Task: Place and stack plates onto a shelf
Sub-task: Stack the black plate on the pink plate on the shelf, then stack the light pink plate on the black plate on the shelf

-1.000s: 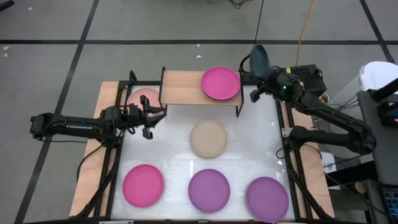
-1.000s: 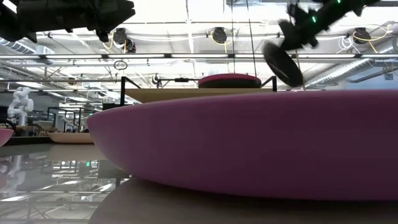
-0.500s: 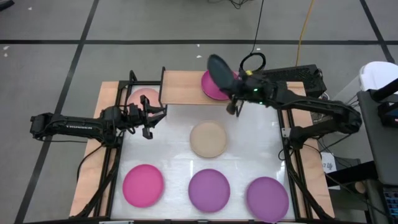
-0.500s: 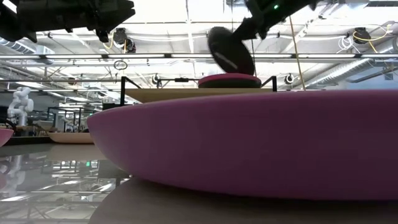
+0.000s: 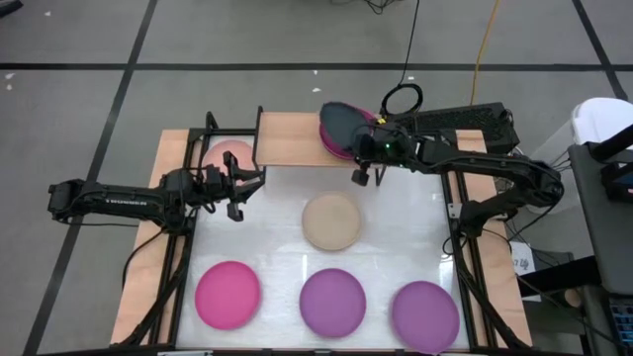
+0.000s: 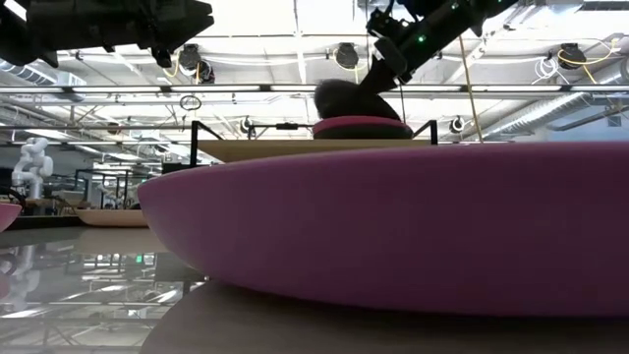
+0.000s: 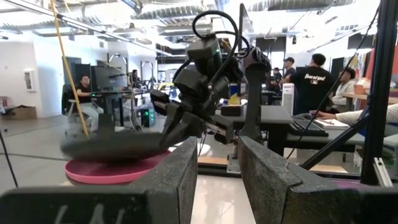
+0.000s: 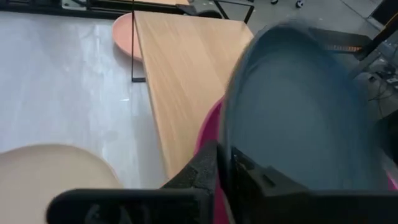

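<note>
Dark grey plate (image 5: 341, 123) now lies lowered over the magenta plate (image 5: 331, 143).

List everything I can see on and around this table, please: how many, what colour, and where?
Dark grey plate: one, over the magenta plate on the shelf, right gripper at its edge.
Magenta plates: two, one on the shelf, one front left.
Purple plates: two, front centre and front right.
Beige plate: one, mid-table.
Pale pink plate: one, left of the shelf.
Shelf: one, wooden top, at the back.
Table: one, white.
People: several, in the room behind.
Right gripper: at the shelf.
Left gripper: open, beside the pale pink plate.
</note>
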